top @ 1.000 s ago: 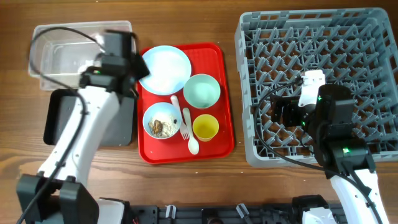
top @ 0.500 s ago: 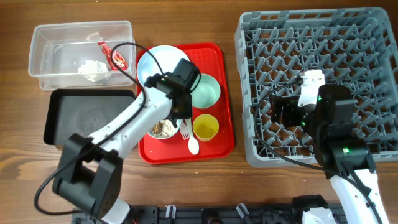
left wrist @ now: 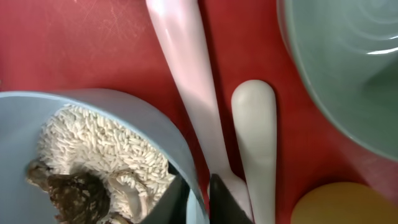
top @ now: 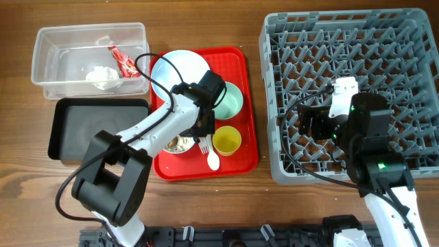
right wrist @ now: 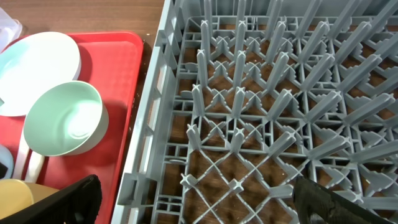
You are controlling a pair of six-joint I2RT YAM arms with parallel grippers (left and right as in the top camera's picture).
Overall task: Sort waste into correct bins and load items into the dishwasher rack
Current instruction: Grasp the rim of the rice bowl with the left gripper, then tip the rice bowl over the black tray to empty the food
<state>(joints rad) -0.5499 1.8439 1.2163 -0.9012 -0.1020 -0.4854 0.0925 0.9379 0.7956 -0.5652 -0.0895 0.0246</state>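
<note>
While the right gripper (right wrist: 196, 196) hangs spread over the grey pegged plastic rack (top: 384, 41), the left gripper (left wrist: 198, 199) straddles the rim of the pale blue scrap-filled bowl (left wrist: 152, 130), seven o'clock on the flat red tray (top: 236, 62). Whether it is clamped cannot be told. Next, it likely carries the bowl binward.

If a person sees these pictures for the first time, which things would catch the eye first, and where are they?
First the bright red tray in the middle, with the left gripper at the rim of the bowl that holds rice and brown scraps. Next the big grey rack on the right, empty, with the right gripper open above it.
</note>
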